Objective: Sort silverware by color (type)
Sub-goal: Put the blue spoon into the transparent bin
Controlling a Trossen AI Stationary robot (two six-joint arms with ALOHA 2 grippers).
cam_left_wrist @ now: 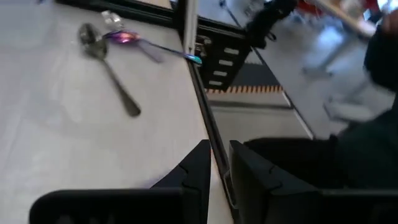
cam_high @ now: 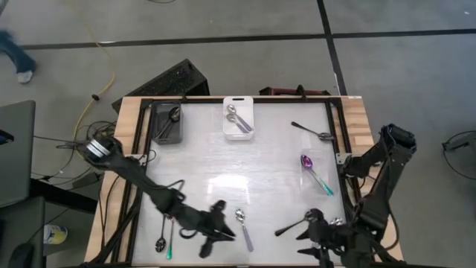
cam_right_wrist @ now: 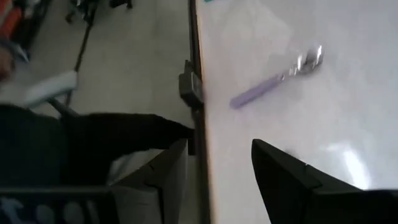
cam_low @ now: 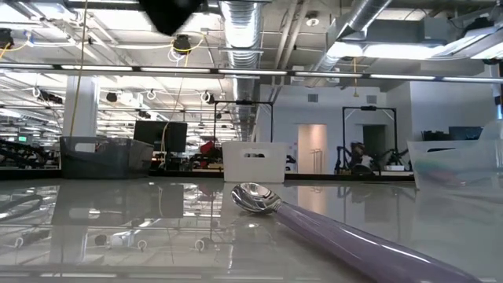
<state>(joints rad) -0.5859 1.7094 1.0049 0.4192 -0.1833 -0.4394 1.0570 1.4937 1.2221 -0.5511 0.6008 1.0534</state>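
left hand [cam_high: 221, 231] empty | purple-handled spoon [cam_high: 243, 228] just beside

From above, the right gripper [cam_high: 288, 228] sits in dark clutter at the table's near edge, fingers unreadable. The lilac-handled spoon [cam_low: 330, 224] runs off the low view's edge. A person [cam_high: 16, 53] is cut off top left.

Big open workshop behind my bench.

I see silver ducts [cam_low: 244, 23] and pipes under the ceiling, strip lights, a white wall with a doorway [cam_low: 311, 148]. Grey floor [cam_high: 223, 18] crossed by dark lines, a yellow cable [cam_high: 104, 56] trailing over it.
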